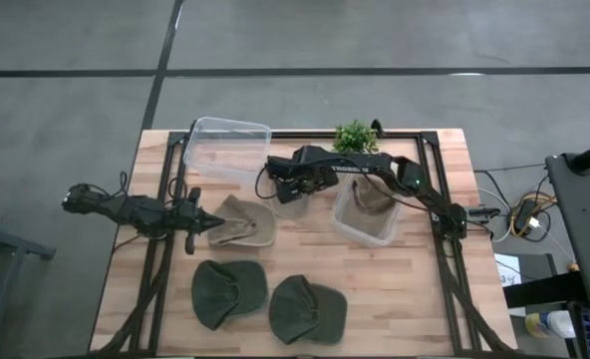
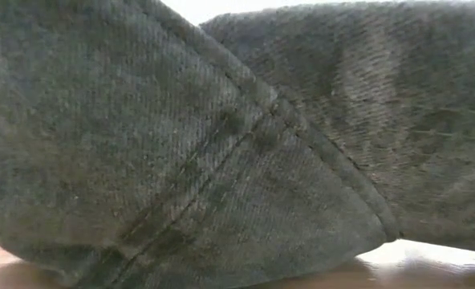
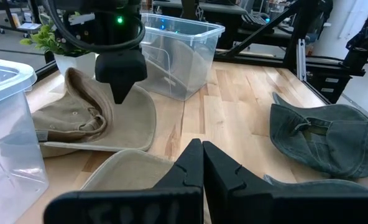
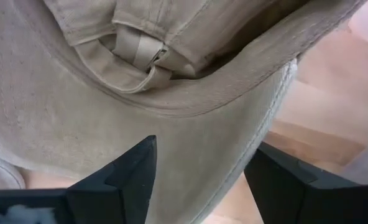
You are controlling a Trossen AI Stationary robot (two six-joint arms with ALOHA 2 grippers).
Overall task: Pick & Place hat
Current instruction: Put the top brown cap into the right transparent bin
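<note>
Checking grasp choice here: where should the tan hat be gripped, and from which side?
Probably the tan hat by its brim edge nearest the right claw, coming from above. It lies upside down, so the brim sits flat and thin between open fingers. The left claw, shut, is at its other side.

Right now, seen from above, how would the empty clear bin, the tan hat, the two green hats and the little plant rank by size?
1. Empty clear bin, largest.
2. Tan hat and the two green hats: too alike to rank.
3. Plant, smallest.
</note>
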